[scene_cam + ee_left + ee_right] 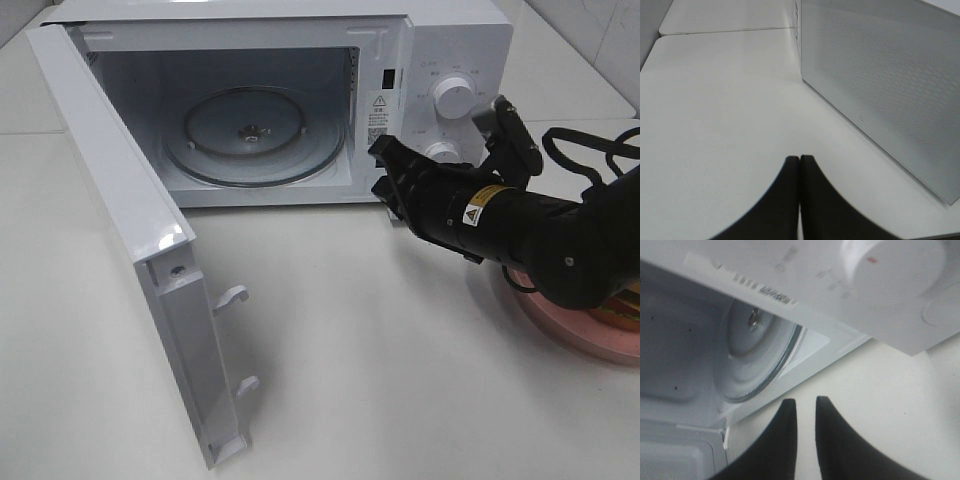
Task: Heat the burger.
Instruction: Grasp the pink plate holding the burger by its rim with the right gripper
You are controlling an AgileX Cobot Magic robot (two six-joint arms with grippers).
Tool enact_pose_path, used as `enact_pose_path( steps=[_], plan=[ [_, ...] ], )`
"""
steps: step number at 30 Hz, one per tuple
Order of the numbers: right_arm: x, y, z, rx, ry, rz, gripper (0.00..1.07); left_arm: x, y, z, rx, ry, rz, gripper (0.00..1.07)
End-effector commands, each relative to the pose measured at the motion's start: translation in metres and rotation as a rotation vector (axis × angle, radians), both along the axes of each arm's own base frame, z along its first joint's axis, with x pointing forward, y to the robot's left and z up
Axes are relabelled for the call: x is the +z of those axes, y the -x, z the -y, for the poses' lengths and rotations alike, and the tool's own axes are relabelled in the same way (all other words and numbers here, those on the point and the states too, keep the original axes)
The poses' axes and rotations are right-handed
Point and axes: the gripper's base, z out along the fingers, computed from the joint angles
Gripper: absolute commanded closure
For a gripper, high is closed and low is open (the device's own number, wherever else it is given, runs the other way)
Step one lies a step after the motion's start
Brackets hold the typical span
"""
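Holding the left gripper (800, 167) fully closed, fingers touching with nothing between them, over the table (715, 100) beside a white perforated panel (880, 90). Showing the microwave door (130, 250) standing wide open at the left and baring the glass turntable (248, 135) inside. Hovering the right gripper (383, 170) at the cavity's right edge near the lower knob (443, 152), jaws parted by a narrow gap, gripping nothing. Resting the burger (625, 310) on the pink plate (570, 330) at the far right, outside the oven, mostly hidden behind the right arm (540, 225).
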Motion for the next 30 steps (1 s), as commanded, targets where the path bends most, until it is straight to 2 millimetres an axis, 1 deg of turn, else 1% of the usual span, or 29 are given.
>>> enact_pose_path(
  steps=[1, 2, 3, 4, 6, 7, 8, 9, 10, 11, 12, 13, 14, 16, 20, 24, 26, 29, 30],
  plan=[
    [0.009, 0.003, -0.006, 0.151, 0.141, 0.153, 0.92, 0.000, 0.002, 0.000, -0.006, 0.001, 0.026, 1.06],
    [0.009, 0.003, -0.006, 0.151, 0.141, 0.153, 0.92, 0.000, 0.002, 0.000, -0.006, 0.001, 0.026, 1.06],
    [0.011, 0.003, -0.007, 0.178, 0.184, 0.208, 0.92, 0.000, 0.002, 0.000, -0.006, 0.001, 0.026, 1.06],
    [0.011, 0.003, -0.007, 0.178, 0.184, 0.208, 0.92, 0.000, 0.002, 0.000, -0.006, 0.001, 0.026, 1.06],
    [0.013, 0.002, -0.008, 0.207, 0.254, 0.284, 0.91, 0.000, 0.002, 0.000, -0.006, 0.001, 0.026, 1.06],
    [0.013, 0.002, -0.008, 0.207, 0.254, 0.284, 0.91, 0.000, 0.002, 0.000, -0.006, 0.001, 0.026, 1.06],
    [0.014, 0.003, -0.008, 0.231, 0.309, 0.329, 0.90, 0.000, 0.002, 0.000, -0.006, 0.001, 0.026, 1.06],
    [0.014, 0.003, -0.008, 0.231, 0.309, 0.329, 0.90, 0.000, 0.002, 0.000, -0.006, 0.001, 0.026, 1.06],
    [0.014, 0.003, -0.009, 0.252, 0.341, 0.351, 0.90, 0.000, 0.002, 0.000, -0.006, 0.001, 0.026, 1.06],
    [0.013, 0.005, -0.011, 0.316, 0.433, 0.417, 0.89, 0.000, 0.002, 0.000, -0.006, 0.001, 0.026, 1.06],
    [0.013, 0.005, -0.011, 0.316, 0.433, 0.417, 0.89, 0.000, 0.002, 0.000, -0.006, 0.001, 0.026, 1.06],
    [0.013, 0.007, -0.013, 0.379, 0.520, 0.482, 0.88, 0.000, 0.002, 0.000, -0.006, 0.001, 0.026, 1.06],
    [0.013, 0.007, -0.013, 0.379, 0.520, 0.482, 0.88, 0.000, 0.002, 0.000, -0.006, 0.001, 0.026, 1.06],
    [0.011, 0.008, -0.014, 0.437, 0.600, 0.518, 0.88, 0.000, 0.002, 0.000, -0.006, 0.001, 0.026, 1.06],
    [0.007, 0.009, -0.013, 0.466, 0.667, 0.507, 0.87, 0.000, 0.002, 0.000, -0.006, 0.001, 0.026, 1.06],
    [0.009, 0.009, -0.012, 0.477, 0.697, 0.494, 0.87, 0.000, 0.002, 0.000, -0.006, 0.001, 0.026, 1.06],
    [0.015, 0.011, -0.009, 0.480, 0.718, 0.474, 0.87, 0.000, 0.002, 0.000, -0.006, 0.001, 0.026, 1.06],
    [0.019, 0.013, -0.007, 0.487, 0.738, 0.451, 0.87, 0.000, 0.002, 0.000, -0.006, 0.001, 0.026, 1.06],
    [0.023, 0.015, -0.005, 0.494, 0.762, 0.419, 0.86, 0.000, 0.002, 0.000, -0.006, 0.001, 0.026, 1.06]
  ],
)
